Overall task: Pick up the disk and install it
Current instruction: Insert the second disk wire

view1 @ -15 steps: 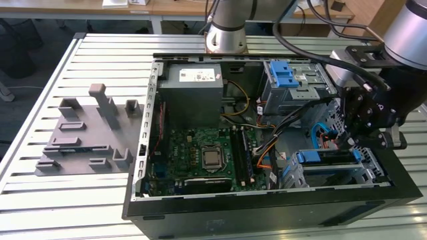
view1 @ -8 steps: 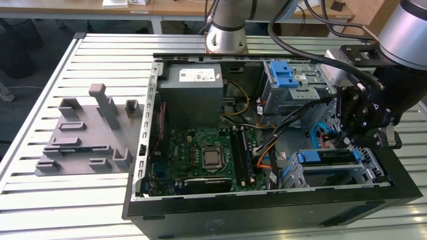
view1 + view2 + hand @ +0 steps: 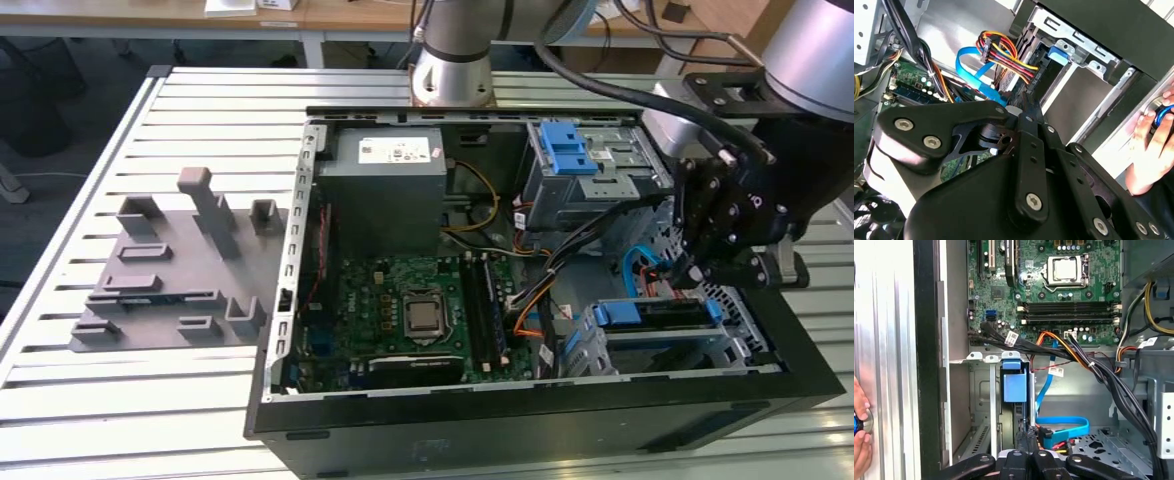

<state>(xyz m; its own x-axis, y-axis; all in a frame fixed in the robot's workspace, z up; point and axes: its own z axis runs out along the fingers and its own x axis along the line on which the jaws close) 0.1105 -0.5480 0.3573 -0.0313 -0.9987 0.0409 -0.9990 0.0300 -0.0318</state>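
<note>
The gripper point(image 3: 691, 272) hangs inside the open computer case point(image 3: 534, 420), at the drive cage point(image 3: 667, 335) in the case's front corner. In the first wrist view its fingertips point(image 3: 1026, 440) appear drawn close together, meeting the rear edge of the disk point(image 3: 1021, 427); whether they actually clamp it cannot be told. The disk sits edge-on in a slot of the drive cage, its blue plastic rail tab point(image 3: 1014, 382) facing the motherboard point(image 3: 400, 310). In the exterior view the disk point(image 3: 654, 315) appears seated in the cage, just below the gripper. A blue ribbon cable point(image 3: 1061, 425) and a bundle of coloured wires point(image 3: 1006, 55) lie beside the cage. Outside the case wall, a person's hand point(image 3: 1151, 145) rests on a round button. On the slatted table point(image 3: 80, 400), beside the case, stands a grey fixture plate point(image 3: 167, 270).
</note>
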